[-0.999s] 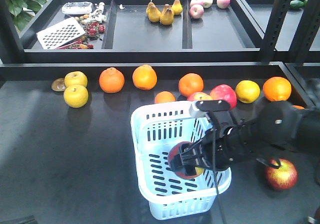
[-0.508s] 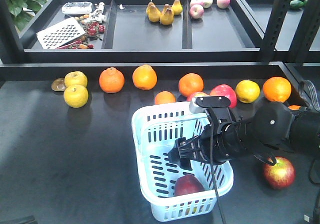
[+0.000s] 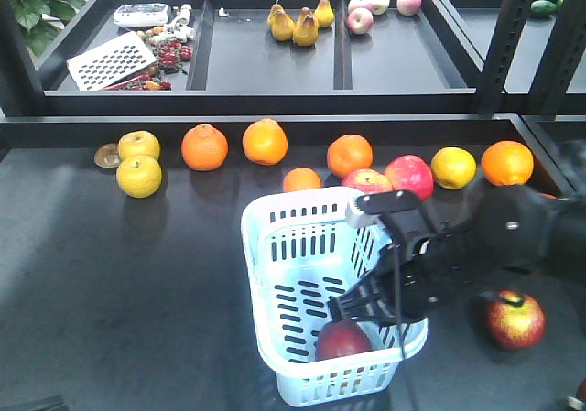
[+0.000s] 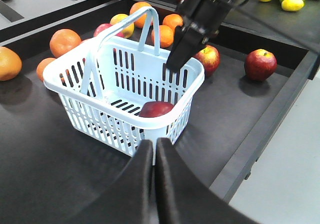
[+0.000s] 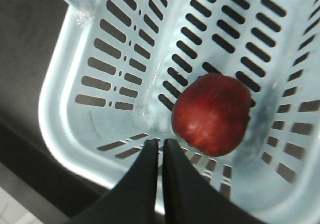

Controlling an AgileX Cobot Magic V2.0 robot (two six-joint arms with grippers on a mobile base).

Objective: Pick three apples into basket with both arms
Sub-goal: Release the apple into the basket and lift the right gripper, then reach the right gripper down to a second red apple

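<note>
The pale blue basket stands mid-table with its handles up. One dark red apple lies on its floor near the front corner. My right gripper hangs shut and empty inside the basket, right by that apple, the black arm reaching in from the right. Right of the basket a second apple sits on the table, and a third lies nearer the front edge. My left gripper is shut and empty, low before the basket's near corner.
Behind the basket runs a row of oranges, yellow apples and pinkish-red apples. A raised back shelf holds pears and a grater. The table's lipped front edge is close to the outer apple.
Two seconds ago the right gripper held the apple above the basket. It let go, the apple dropped to the basket floor, and the gripper has shut and sunk lower beside it.
</note>
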